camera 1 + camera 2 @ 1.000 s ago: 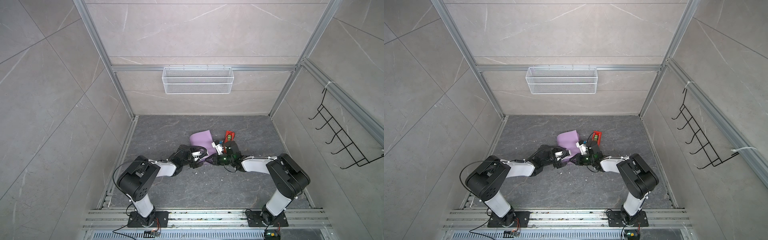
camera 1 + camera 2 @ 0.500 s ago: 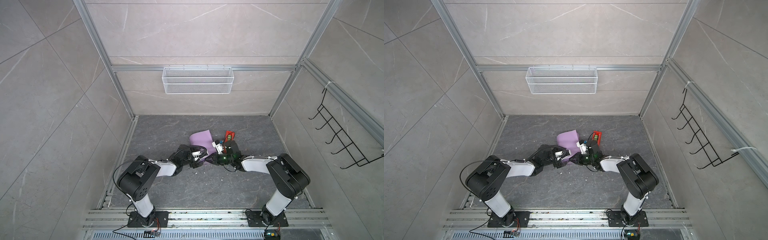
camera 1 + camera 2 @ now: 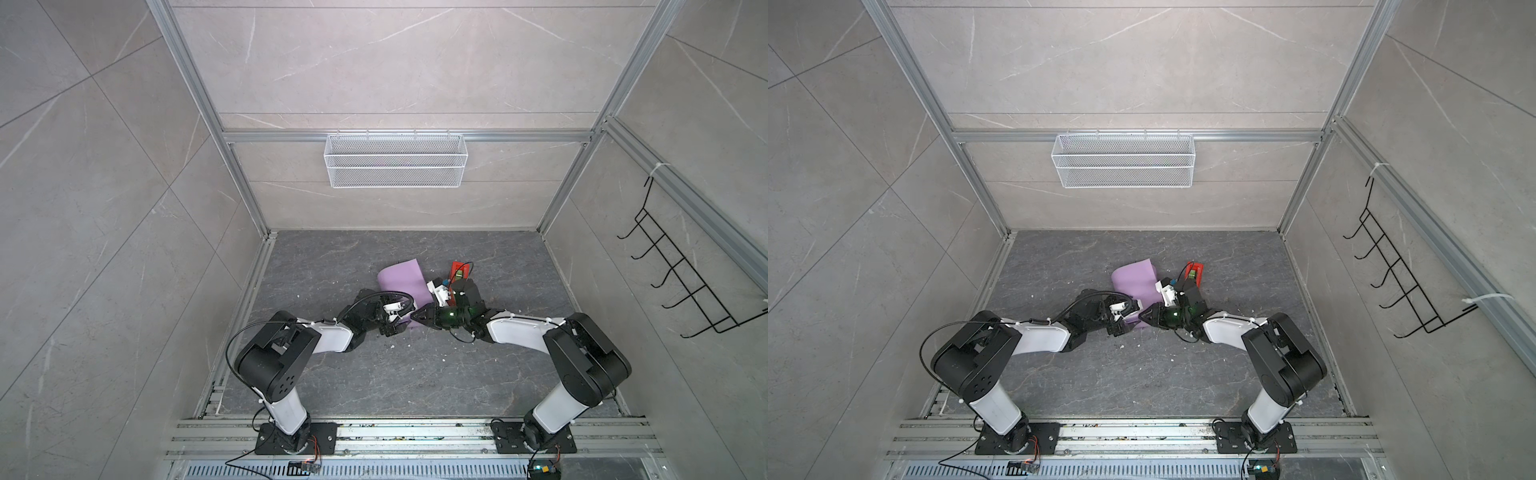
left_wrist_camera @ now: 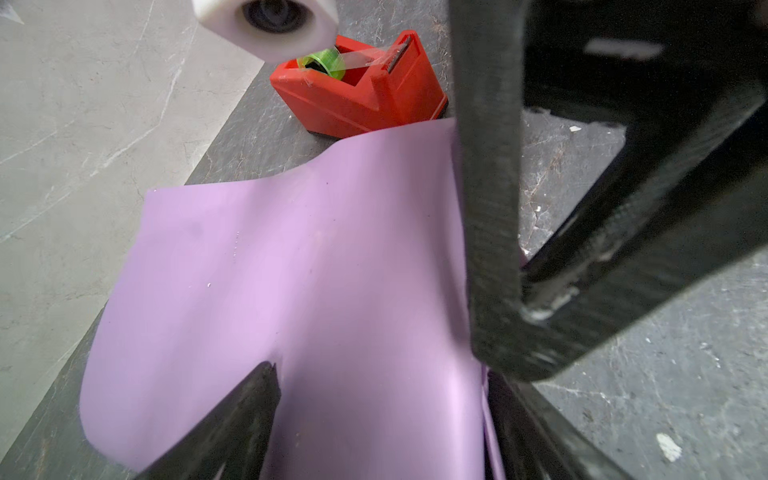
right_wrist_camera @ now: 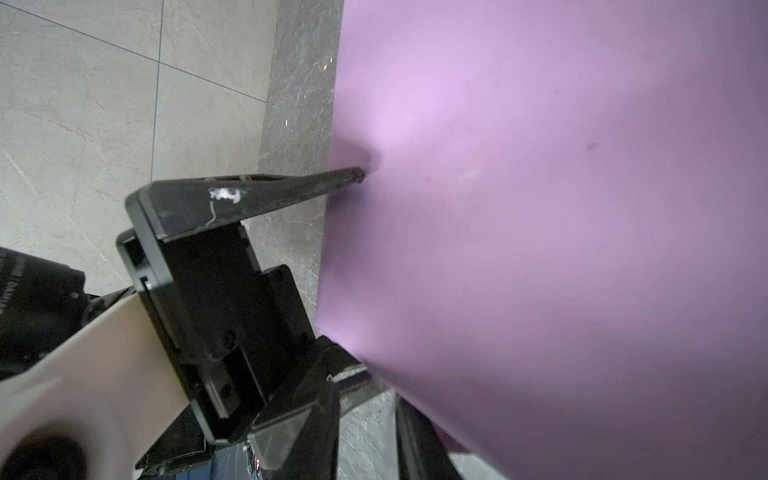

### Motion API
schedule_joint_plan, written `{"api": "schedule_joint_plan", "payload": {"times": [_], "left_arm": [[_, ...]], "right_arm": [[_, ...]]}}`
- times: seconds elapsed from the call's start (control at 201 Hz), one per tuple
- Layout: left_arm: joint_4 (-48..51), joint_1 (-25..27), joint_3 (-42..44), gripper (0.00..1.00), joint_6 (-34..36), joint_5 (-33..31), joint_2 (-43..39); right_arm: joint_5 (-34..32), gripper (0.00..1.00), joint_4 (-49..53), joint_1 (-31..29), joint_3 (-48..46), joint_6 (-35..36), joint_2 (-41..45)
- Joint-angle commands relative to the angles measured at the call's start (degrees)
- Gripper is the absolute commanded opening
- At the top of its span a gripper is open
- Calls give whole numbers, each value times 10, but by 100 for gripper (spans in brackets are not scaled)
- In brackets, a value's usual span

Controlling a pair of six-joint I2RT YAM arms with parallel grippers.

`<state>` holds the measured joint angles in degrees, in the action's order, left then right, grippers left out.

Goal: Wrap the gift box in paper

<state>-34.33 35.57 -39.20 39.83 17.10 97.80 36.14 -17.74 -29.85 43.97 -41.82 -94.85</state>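
Both top views: paper (image 3: 401, 280) (image 3: 1136, 278) lilac side up, humped mid-tabletop (image 3: 374, 374), far edge curled. Bare slab all round, except red tape dispenser (image 3: 459, 272) just beside on right. Left pincer (image 3: 395, 328) and right pincer (image 3: 419, 322) meet at near edge.

Left wrist: left pincer jaws wide, one finger (image 4: 249, 415) on paper; right pincer crowds paper's side edge.

Right wrist: left finger (image 5: 270, 191) tip touches paper. Right pincer's gap unreadable. Gift box hidden.
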Motion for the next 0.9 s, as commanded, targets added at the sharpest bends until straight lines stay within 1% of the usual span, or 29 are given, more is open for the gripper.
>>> {"api": "schedule_joint_plan", "payload": {"times": [0.0, 0.483, 0.801, 0.891], "left_arm": [[29, -3, -7, 81, -14, 14, 9], [25, -4, -10, 79, -24, 2, 11], [23, -4, -8, 77, -27, 3, 6], [23, -4, -6, 76, -27, 4, 5]], "right_arm": [[-10, 28, 21, 3, 13, 13, 20], [-22, 30, 69, 9, 1, 37, 45], [-54, 31, 139, 15, -17, 83, 87], [-58, 30, 139, 14, -31, 87, 100]]}}
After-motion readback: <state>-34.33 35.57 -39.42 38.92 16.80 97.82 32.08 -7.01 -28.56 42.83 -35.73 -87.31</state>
